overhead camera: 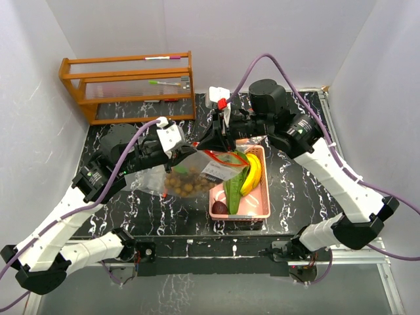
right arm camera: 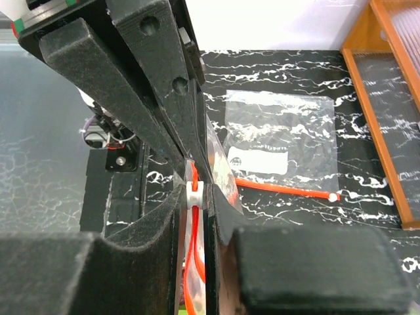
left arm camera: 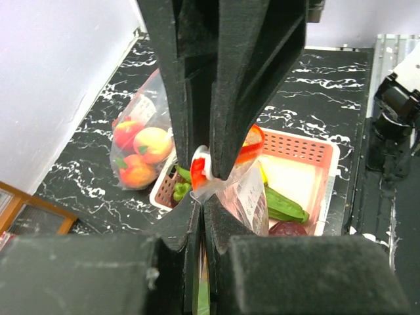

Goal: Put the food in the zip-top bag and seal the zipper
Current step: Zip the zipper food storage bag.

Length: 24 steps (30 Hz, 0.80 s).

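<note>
Between the two grippers, a bag held up by its zipper

At the seam, the left gripper (left arm camera: 202, 203) is pressed together on the top edge of the zip-top bag (overhead camera: 172, 178), probably to anchor it so the zipper has something to pull against. Tip to tip with it, the right gripper (right arm camera: 195, 203) pinches the white slider (right arm camera: 192, 191). Below both, the bag sags, so the longans (overhead camera: 184, 184) settle away from the seam. Bananas (overhead camera: 252, 174), a cucumber (overhead camera: 234, 187) and a dark purple fruit (overhead camera: 220, 208) lie in the pink basket (overhead camera: 266, 197) below the right gripper, likely unbagged for now.
</note>
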Motion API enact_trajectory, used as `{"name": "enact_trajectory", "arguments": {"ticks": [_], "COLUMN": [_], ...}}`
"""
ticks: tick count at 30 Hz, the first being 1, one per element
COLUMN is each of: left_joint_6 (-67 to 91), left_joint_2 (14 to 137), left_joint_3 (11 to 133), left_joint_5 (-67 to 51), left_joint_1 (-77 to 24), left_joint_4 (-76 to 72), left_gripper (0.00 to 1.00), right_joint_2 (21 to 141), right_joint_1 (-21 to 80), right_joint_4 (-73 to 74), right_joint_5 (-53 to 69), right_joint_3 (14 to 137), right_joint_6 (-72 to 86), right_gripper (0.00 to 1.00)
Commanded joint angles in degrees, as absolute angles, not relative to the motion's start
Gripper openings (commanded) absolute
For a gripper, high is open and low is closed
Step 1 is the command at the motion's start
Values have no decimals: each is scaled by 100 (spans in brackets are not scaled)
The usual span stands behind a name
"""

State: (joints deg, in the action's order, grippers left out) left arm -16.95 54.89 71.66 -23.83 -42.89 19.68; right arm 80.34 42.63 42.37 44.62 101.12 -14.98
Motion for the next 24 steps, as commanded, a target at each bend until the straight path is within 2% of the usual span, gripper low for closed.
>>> {"name": "enact_trajectory", "arguments": {"ticks": [1, 13, 20, 21, 24], "left_joint_6": [-1614, -1591, -1898, -1948, -2021], "left_joint_2": [5259, 5219, 5401, 5417, 5438], "left_joint_3": [7433, 7478, 7533, 7559, 7604], "left_joint_5": [-1956, -1925, -2232, -2296, -2468], "left_joint_1": [-4280, -4280, -4280, -4280, -4280], "left_joint_4": [1537, 1551, 1891, 1924, 1923], "left_gripper": [0, 0, 0, 1, 16], "right_joint_2": [7851, 7857, 7959, 7970, 7972], "right_joint_1": [4231, 4219, 4225, 4220, 4219], "right_joint_4": [4175, 4028, 4027, 4060, 4069], "right_joint_5": [4081, 3821, 4089, 4161, 4255], "right_joint_3": [10008, 9878, 10201, 10231, 10239], "right_joint_6": [-1503, -1457, -1452, -1472, -1485], "right_gripper": [13, 13, 14, 14, 14]}}
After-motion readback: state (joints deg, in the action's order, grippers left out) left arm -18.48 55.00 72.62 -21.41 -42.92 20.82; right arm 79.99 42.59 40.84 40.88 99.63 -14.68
